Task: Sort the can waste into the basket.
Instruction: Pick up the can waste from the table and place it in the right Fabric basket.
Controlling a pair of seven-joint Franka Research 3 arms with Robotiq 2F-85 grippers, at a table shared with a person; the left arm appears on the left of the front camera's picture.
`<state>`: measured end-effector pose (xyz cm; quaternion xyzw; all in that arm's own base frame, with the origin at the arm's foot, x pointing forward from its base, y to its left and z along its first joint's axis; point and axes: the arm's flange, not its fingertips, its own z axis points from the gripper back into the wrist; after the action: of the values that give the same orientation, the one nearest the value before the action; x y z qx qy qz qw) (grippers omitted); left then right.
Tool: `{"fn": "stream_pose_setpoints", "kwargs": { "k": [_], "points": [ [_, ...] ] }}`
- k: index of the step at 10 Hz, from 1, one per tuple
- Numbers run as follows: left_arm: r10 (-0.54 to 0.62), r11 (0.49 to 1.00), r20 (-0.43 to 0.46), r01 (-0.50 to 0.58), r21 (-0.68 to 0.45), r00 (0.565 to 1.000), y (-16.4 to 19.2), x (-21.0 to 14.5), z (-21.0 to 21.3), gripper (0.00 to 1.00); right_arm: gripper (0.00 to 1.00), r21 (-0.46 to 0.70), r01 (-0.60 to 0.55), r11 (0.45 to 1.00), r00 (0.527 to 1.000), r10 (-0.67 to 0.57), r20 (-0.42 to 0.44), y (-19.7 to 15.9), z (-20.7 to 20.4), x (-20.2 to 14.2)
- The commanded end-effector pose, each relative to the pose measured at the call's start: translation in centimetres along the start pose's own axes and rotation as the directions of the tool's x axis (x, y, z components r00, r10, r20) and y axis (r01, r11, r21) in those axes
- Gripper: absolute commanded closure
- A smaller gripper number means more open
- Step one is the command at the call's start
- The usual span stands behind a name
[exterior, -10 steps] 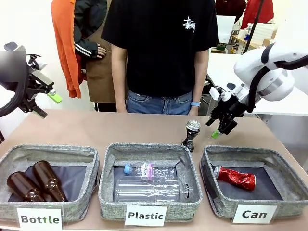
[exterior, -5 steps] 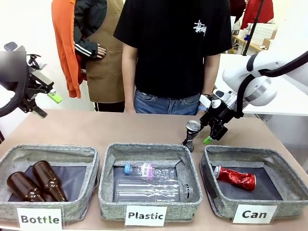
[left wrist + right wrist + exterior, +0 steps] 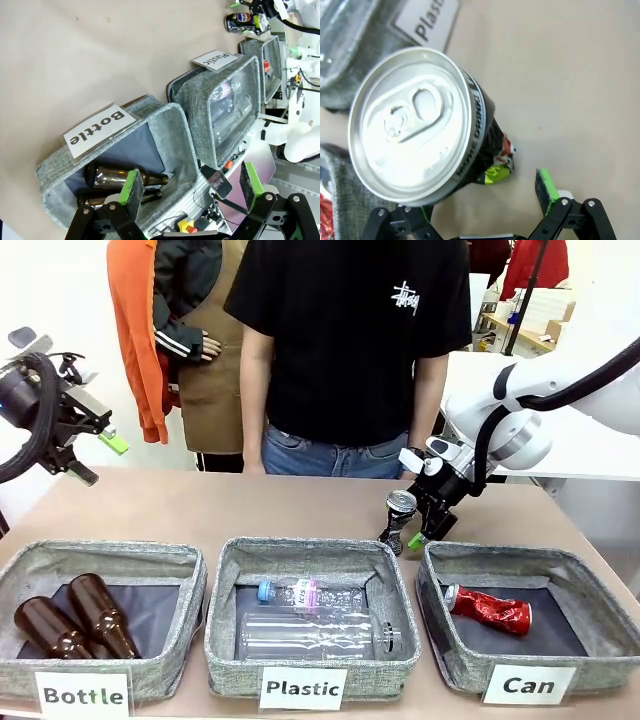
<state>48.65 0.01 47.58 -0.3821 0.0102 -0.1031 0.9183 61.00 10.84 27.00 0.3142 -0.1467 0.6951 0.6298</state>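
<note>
Closing in on the crushed black drink can with the silver pull-tab top (image 3: pixel 420 125), your right gripper (image 3: pixel 425 523) has its jaws spread, the can not yet between them. It stands beside the grey fabric basket labelled "Can" (image 3: pixel 590 585), where the red crushed can (image 3: pixel 490 609) lies. Your left gripper (image 3: pixel 190 192), released, waits well apart.

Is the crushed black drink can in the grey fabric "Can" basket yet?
Out: black can stands on the table behind the basket.

Robot lab: labelled sorting bins (image 3: pixel 300 630), white arm (image 3: pixel 540 400), bystanders.
</note>
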Motion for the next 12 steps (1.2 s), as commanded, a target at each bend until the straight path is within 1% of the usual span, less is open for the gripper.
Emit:
{"fn": "stream_pose_setpoints", "kwargs": {
  "k": [1, 3, 5, 8, 10, 11, 12],
  "points": [
    [-0.004, 1.0, 0.01, 0.004, -0.013, 1.0, -0.1, -0.4, 0.0, 0.0, 0.0, 0.018, -0.03, 0.999, 0.997, 0.028, 0.068, -0.8, 0.1, -0.2],
    [-0.004, 1.0, 0.01, 0.004, -0.013, 1.0, -0.1, -0.4, 0.0, 0.0, 0.0, 0.012, -0.016, 1.0, 0.992, 0.014, 0.129, -0.9, -0.2, -0.3],
    [-0.004, 1.0, 0.01, 0.004, -0.013, 1.0, -0.1, -0.4, 0.0, 0.0, 0.0, 0.062, -0.03, 0.998, 0.981, 0.017, 0.195, -1.0, -0.7, -0.2],
    [-0.004, 1.0, 0.01, 0.004, -0.013, 1.0, -0.1, -0.4, 0.0, 0.0, 0.0, 0.08, -0.054, 0.995, 0.96, 0.03, 0.279, -1.0, -1.0, -0.1],
    [-0.004, 1.0, 0.01, 0.004, -0.013, 1.0, -0.1, -0.4, 0.0, 0.0, 0.0, 0.09, -0.054, 0.994, 0.954, 0.024, 0.298, -1.0, -1.1, -0.2],
    [-0.004, 1.0, 0.01, 0.004, -0.013, 1.0, -0.1, -0.4, 0.0, 0.0, 0.0, 0.092, -0.072, 0.993, 0.948, 0.04, 0.315, -0.9, -1.0, -0.2],
    [-0.004, 1.0, 0.01, 0.004, -0.013, 1.0, -0.1, -0.4, 0.0, 0.0, 0.0, 0.087, -0.073, 0.994, 0.948, 0.042, 0.314, -1.0, -0.9, -0.2]
  ]
}}
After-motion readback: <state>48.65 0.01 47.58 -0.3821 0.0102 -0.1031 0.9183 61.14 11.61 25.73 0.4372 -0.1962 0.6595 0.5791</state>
